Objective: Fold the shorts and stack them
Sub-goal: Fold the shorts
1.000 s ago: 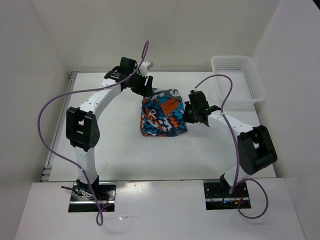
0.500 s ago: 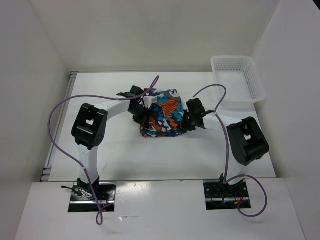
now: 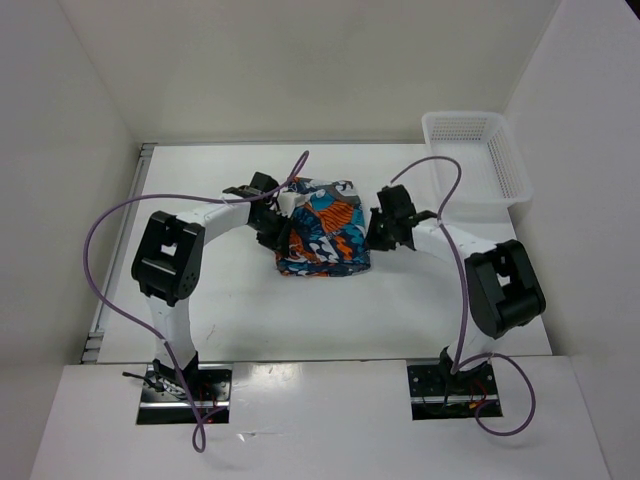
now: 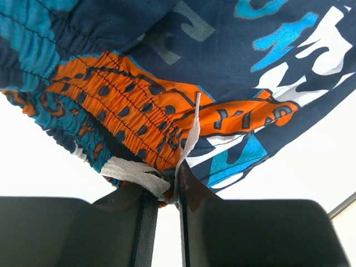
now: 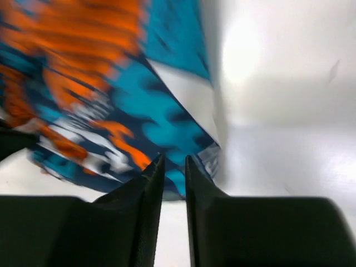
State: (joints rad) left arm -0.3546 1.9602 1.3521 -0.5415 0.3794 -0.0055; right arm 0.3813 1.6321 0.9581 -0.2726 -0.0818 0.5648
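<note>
the shorts (image 5: 111, 100) are blurred and cut off in the right wrist view.

The shorts (image 3: 322, 232) are dark navy, broken by patches of teal, orange and white graphics. Just ahead of the black fingers of the left tool (image 4: 165, 186) runs a gathered orange band dotted with navy ovals. To that tool's left the band turns teal with orange flecks, and a white drawstring (image 4: 133, 172) lies at the fingertips. Ahead of the black right tool (image 5: 173, 167), blurred orange gives way to teal, navy and a white wedge. The bench (image 3: 250, 300) is white, and so is the mesh basket (image 3: 505, 160).
</note>
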